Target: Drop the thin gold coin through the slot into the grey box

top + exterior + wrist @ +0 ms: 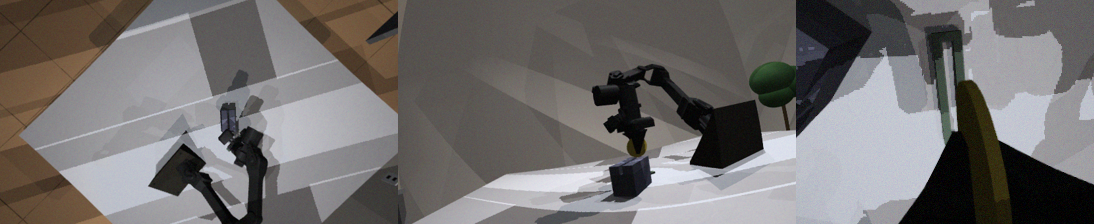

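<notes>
One coin (636, 149), one box (630, 176), one green holder (945, 76) beyond the box; one gripper (637, 145), one arm (681, 99).
</notes>
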